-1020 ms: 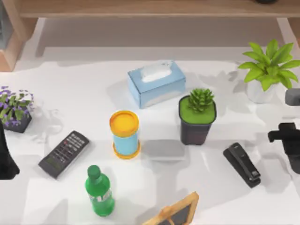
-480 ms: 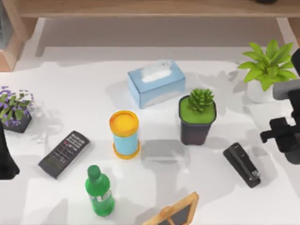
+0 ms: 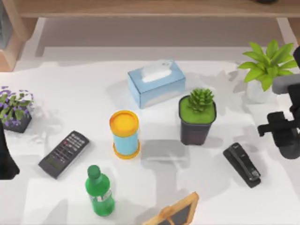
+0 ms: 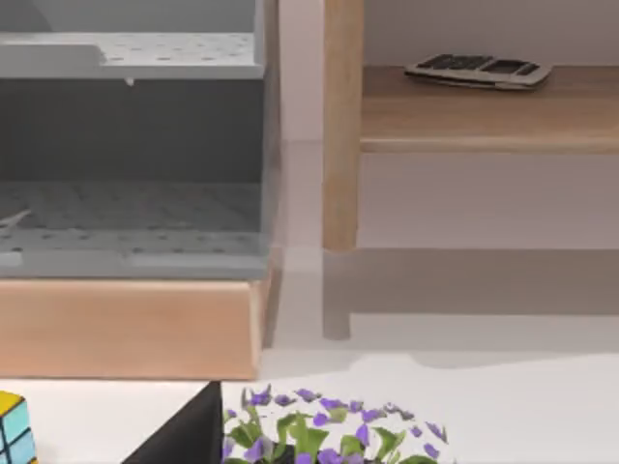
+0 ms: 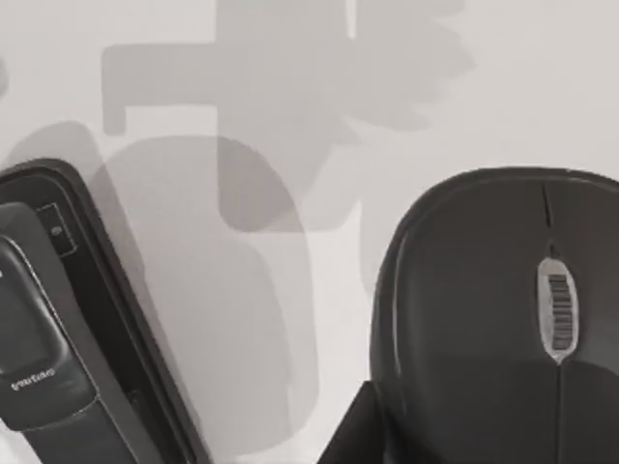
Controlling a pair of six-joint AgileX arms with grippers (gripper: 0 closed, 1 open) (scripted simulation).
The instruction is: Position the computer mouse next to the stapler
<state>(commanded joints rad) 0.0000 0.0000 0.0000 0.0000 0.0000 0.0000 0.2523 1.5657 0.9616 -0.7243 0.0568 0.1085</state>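
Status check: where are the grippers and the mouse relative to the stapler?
Right gripper at table's right edge, right of stapler. Mouse beside stapler on the table, gap between. Left arm parked at left edge. Nothing between them.

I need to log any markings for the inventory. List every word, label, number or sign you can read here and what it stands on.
None can be read for certain.
Stapler: small pale lettering on its top arm, too small to read.
Remote control: rows of buttons, markings too small to read.
Green bottle: label with pale marks, blurred.
Computer mouse: no text, only a ribbed scroll wheel.
Tissue box: no lettering seen.
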